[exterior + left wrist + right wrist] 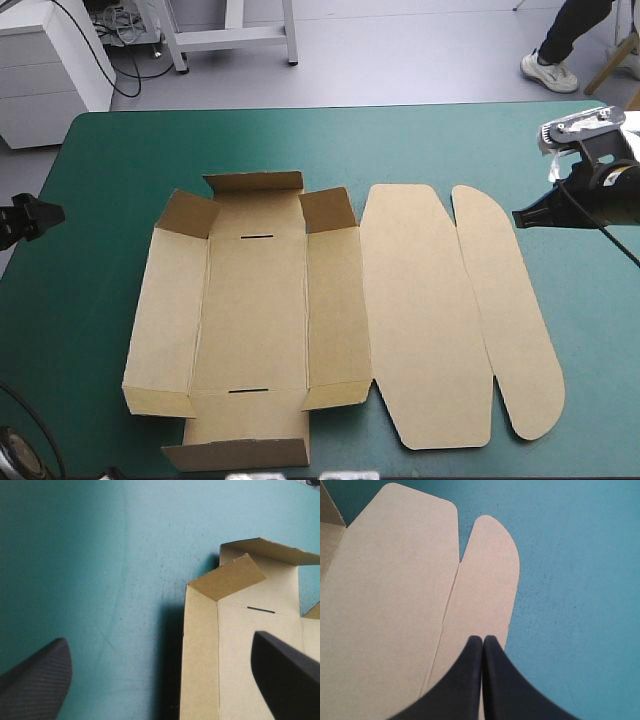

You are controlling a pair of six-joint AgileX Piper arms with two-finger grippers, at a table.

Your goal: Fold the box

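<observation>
The brown box (pixel 255 310) lies in the middle of the table. Its left side wall and corner flaps stand partly raised. The lid (pixel 425 310) and its rounded outer flap (pixel 510 310) lie flat to the right. My left gripper (pixel 48 213) hovers at the table's left edge, apart from the box. In the left wrist view this gripper (pixel 160 680) is open, with the box's far-left corner flap (pixel 227 577) ahead of it. My right gripper (pixel 520 217) hangs just right of the outer flap. Seen from the right wrist, it (pixel 483 641) is shut, pointing over the outer flap (pixel 487 590).
Bare teal-green cover (pixel 100 170) surrounds the box on every side, widest at the left. The table's far edge (pixel 300 108) runs behind the box. The box's near end flap (pixel 240 452) reaches close to the front edge.
</observation>
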